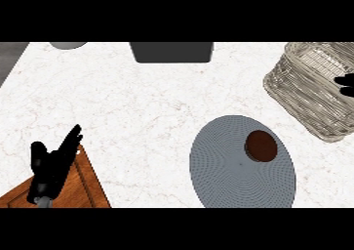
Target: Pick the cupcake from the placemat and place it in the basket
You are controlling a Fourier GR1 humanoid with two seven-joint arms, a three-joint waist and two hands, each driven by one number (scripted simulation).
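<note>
Right hand (350, 84) edge-cropped, over basket (309, 93).

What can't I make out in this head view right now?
- Right robot hand: cut off by the right edge over the basket; finger state unclear.
- Basket interior: hidden by its weave.
- Dark box and grey object: cropped at the top edge.

No text, label, brand, number or sign can be read anywhere, whether on the worktop (136, 97), the placemat (230, 180), the basket (309, 93) or the cupcake (261, 145).
</note>
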